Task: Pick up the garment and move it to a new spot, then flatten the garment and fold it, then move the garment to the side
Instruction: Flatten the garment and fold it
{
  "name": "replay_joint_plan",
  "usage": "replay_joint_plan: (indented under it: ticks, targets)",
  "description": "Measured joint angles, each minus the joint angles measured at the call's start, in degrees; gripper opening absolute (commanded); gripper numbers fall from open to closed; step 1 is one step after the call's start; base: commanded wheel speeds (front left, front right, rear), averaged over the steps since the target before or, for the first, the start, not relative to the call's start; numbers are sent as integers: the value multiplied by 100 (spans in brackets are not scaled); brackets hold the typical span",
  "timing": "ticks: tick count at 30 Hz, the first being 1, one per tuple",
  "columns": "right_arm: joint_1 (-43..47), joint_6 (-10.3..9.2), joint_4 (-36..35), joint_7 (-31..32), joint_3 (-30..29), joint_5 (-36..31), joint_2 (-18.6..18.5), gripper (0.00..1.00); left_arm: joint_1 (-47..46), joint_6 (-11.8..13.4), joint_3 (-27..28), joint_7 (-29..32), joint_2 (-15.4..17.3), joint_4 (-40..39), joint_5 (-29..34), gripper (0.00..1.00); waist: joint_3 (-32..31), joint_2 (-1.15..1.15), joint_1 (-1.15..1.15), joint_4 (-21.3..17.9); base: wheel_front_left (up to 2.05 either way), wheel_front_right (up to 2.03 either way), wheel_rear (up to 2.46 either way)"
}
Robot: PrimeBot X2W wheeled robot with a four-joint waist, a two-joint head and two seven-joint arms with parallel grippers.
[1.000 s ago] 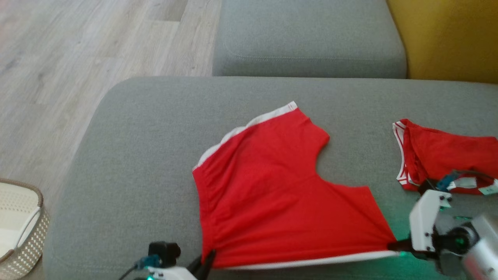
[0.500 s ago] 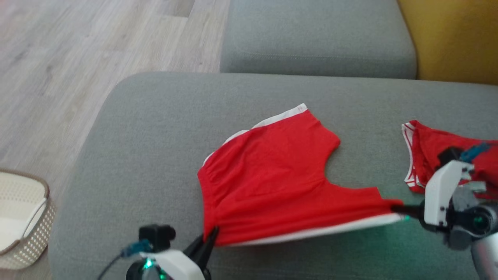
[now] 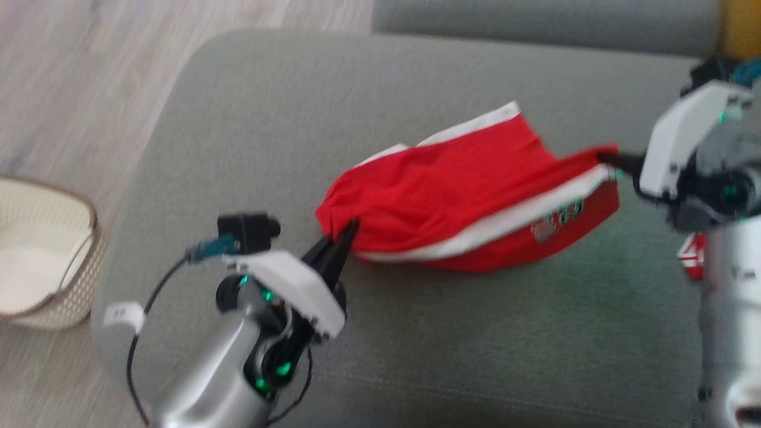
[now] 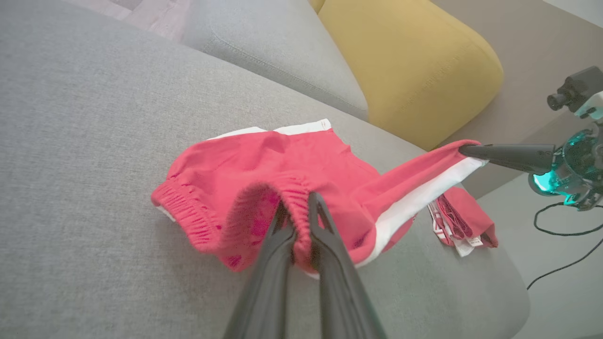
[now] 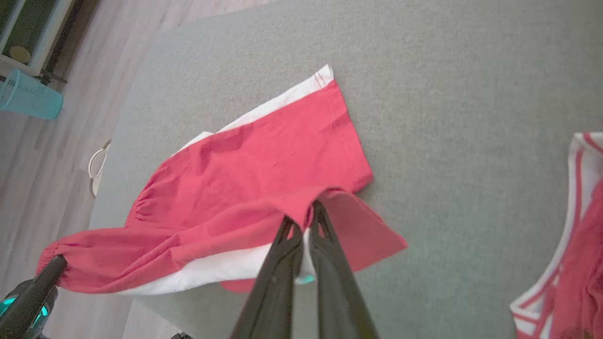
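Since half a second ago the near long edge of the red shorts (image 3: 452,178) is coming up off the grey cushion (image 3: 267,107), where it was lying stretched flat (the head camera is also tipping down, so part of that shift is the picture's, not the cloth's). At the far left a wicker basket (image 3: 35,249) is standing on the floor beside the cushion's left edge. The left gripper (image 3: 346,233) is pinching the gathered waistband corner, its fingers (image 4: 273,263) pressed together on the elastic. The shorts are sitting about mid-cushion: the far half is resting flat with its white stripe toward the back edge, the near half is hanging in the air between the two arms. Further right, the right gripper (image 3: 601,157) is clamping the leg-hem corner, closed on the cloth. A second red garment (image 5: 584,245) is lying near the cushion's right edge, apart from the shorts. I am judging the fold to be the step in hand: both arms should be travelling toward the back edge at one pace and height, keeping the lifted edge taut, laying stripe over stripe, and lowering fully before letting go
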Motion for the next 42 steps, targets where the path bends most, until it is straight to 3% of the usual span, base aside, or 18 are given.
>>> replay_joint_plan:
  ticks: [9, 18, 35, 36, 37, 38, 42]
  targets:
    - [-1183, 0, 1017, -709, -36, -778, 110, 0, -893, -229, 111, 187, -346, 1000, -291, 0, 781, 0, 0, 342, 0, 0, 0]
    - [-1789, 0, 1979, -1668, -263, -1273, 69, 0, -1376, -400, 121, -66, -557, 1788, -548, 0, 1199, 0, 0, 605, 0, 0, 0]
    - [-2501, 0, 3192, -2817, -445, -1701, -129, 0, -2151, -601, -90, -502, -675, 2388, -1013, 0, 1639, 0, 0, 746, 0, 0, 0]
    - [-2543, 0, 3267, -2843, -459, -1725, -130, 0, -2192, -601, -134, -542, -675, 2429, -1038, 24, 1659, 0, 0, 748, 0, 0, 0]
    - [-2579, 0, 3332, -2885, -472, -1727, -131, 45, -2232, -601, -183, -569, -675, 2461, -1058, 91, 1676, 0, 0, 749, 0, 0, 0]
    - [-2603, 0, 3383, -2929, -469, -1727, -129, 100, -2265, -598, -230, -602, -676, 2493, -1065, 100, 1690, 0, 0, 750, 0, 0, 0]
    - [-2732, 0, 3534, -3149, -471, -1607, -113, 100, -2390, -487, -256, -929, -684, 2628, -1125, 100, 1740, 0, 0, 741, 0, 0, 0]
